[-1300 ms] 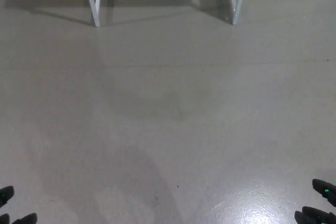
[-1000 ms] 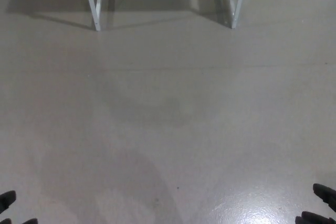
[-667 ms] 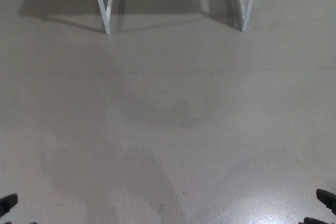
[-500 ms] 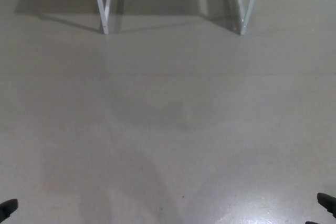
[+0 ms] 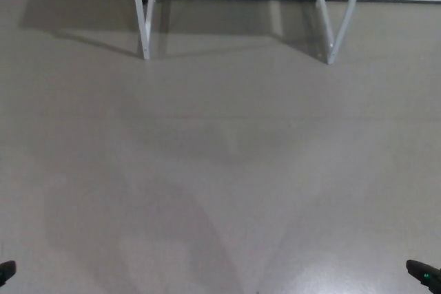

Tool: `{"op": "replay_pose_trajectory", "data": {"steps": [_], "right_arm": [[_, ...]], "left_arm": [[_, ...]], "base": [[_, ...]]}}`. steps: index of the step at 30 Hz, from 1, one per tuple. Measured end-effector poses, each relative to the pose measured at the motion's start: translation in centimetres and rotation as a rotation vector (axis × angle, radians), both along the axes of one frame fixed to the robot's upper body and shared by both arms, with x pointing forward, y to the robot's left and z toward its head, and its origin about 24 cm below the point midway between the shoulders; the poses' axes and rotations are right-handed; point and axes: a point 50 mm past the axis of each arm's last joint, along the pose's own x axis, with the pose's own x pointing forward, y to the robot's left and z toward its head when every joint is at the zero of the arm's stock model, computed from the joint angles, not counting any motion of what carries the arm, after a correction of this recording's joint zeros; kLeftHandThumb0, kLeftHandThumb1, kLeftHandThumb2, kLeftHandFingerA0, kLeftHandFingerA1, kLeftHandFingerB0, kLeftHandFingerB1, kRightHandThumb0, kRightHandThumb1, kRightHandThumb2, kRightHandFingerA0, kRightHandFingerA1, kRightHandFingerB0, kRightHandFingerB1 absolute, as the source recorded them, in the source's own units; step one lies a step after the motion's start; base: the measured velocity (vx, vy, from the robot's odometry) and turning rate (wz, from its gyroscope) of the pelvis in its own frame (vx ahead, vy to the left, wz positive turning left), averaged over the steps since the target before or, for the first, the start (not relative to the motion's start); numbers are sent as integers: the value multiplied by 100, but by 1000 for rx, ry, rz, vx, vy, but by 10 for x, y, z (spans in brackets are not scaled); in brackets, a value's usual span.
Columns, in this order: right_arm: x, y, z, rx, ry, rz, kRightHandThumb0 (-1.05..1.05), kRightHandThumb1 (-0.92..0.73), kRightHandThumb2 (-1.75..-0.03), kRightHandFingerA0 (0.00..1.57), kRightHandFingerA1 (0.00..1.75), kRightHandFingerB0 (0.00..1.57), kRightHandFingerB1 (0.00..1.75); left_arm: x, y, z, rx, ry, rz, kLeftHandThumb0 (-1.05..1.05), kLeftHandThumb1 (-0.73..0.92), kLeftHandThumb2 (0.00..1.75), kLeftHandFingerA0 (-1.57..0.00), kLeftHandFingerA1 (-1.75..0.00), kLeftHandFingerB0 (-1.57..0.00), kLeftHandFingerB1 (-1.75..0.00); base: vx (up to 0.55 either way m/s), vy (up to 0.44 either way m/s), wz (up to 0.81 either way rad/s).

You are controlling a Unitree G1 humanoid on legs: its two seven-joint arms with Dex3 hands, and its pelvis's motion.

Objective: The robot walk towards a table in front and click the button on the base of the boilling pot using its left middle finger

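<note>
Left hand: only a black tip at the bottom left corner, fingers state cannot tell. Right hand: black tip at the bottom right corner with a small green light on it, fingers state cannot tell too. Both show less than 1.3 s ago, when several fingertips were in frame. Between them, bare grey floor with soft shadows and a faint sheen at the bottom right. Bench: only its white legs show, left leg, right leg, at the top edge; they sit lower and larger in frame than before, whole view shifted, so camera moved. Boiling pot and button not visible. No readable writing or labels.
</note>
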Motion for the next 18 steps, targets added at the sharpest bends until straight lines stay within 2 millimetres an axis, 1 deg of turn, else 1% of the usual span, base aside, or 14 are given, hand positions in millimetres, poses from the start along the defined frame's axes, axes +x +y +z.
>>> {"op": "replay_pose_trajectory", "data": {"steps": [3, 5, 9, 11, 12, 13, 15, 18], "right_arm": [[-2, 1, -2, 1, 8, 0, -12, -39, -85, 38, 60, 15, 50], [-1, -1, 0, -11, 4, 2, -12, -39, -85, 40, 61, 15, 50], [0, -3, 1, -22, -1, 0, -12, -39, -85, 41, 62, 16, 50], [-1, -3, 0, -23, 0, -2, -12, -38, -85, 41, 62, 16, 50], [-2, -4, 0, -23, 1, -2, -12, -38, -85, 41, 62, 16, 50], [-3, -4, 0, -24, 4, -4, -12, -39, -85, 42, 62, 16, 50], [-9, -4, -2, -24, 17, -7, -13, -39, -85, 38, 61, 15, 50], [-16, -5, -5, -24, 37, -11, -13, -39, -85, 38, 61, 15, 50]], "left_arm": [[-3, -1, -1, 0, 9, -4, -4, 59, 57, -28, -36, -19, -29], [2, -3, 0, 0, -1, -20, -4, 60, 57, -28, -37, -19, -29], [2, -5, -1, 1, 0, -31, -8, 59, 58, -27, -37, -19, -29], [1, -5, -1, 2, 3, -39, -5, 58, 57, -28, -37, -19, -29], [0, -5, -2, 2, 5, -41, -5, 58, 57, -28, -37, -19, -29], [-1, -5, -2, 2, 8, -43, -11, 56, 57, -30, -36, -21, -30], [-6, -5, -4, 7, 22, -51, -7, 59, 57, -29, -37, -20, -29], [-9, -7, -6, 7, 33, -58, -6, 60, 57, -30, -37, -19, -29]], "base": [[275, -158, 5], [355, -52, 42], [255, -53, -1], [231, -21, -8], [233, 38, -19], [233, 63, -20], [212, 120, -10], [300, 252, -13]]}}
